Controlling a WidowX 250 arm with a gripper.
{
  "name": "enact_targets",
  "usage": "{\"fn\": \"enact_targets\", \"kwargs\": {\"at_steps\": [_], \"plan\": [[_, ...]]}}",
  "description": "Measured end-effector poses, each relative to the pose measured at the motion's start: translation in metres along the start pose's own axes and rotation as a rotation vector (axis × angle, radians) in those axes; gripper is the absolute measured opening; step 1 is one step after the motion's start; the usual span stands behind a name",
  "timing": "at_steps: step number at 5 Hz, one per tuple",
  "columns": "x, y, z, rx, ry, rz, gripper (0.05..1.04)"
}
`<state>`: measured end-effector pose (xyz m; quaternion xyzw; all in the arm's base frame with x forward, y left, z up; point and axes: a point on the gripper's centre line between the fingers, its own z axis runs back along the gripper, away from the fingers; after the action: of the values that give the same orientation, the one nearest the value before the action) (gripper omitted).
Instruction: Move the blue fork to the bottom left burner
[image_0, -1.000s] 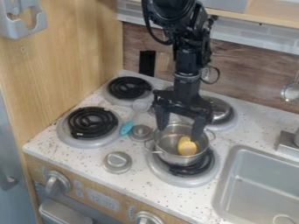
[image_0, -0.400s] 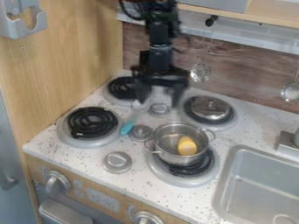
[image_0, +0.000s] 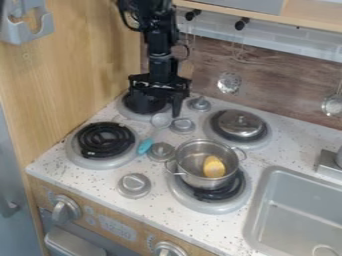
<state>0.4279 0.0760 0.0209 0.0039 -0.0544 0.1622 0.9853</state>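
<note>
The near right burner (image_0: 207, 206) is topped by a metal pot (image_0: 206, 182). Over the far left burner (image_0: 130, 114), the gripper (image_0: 156, 109) is positioned with its fingers spread wide. The blue-handled utensil (image_0: 145, 146) is laid just right of the near left burner (image_0: 105, 140).

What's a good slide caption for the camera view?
Black gripper above a toy stove's rear-left burner, blue-handled utensil nearby.
</note>
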Motion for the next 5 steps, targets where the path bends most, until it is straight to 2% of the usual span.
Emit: {"fn": "enact_targets", "kwargs": {"at_steps": [2,3,5], "plan": [[0.031,0.008,-0.042,0.022,0.029,0.037,0.998],[0.044,0.007,-0.055,0.040,0.047,0.024,0.998],[0.044,0.001,-0.068,0.055,0.107,-0.019,0.998]]}}
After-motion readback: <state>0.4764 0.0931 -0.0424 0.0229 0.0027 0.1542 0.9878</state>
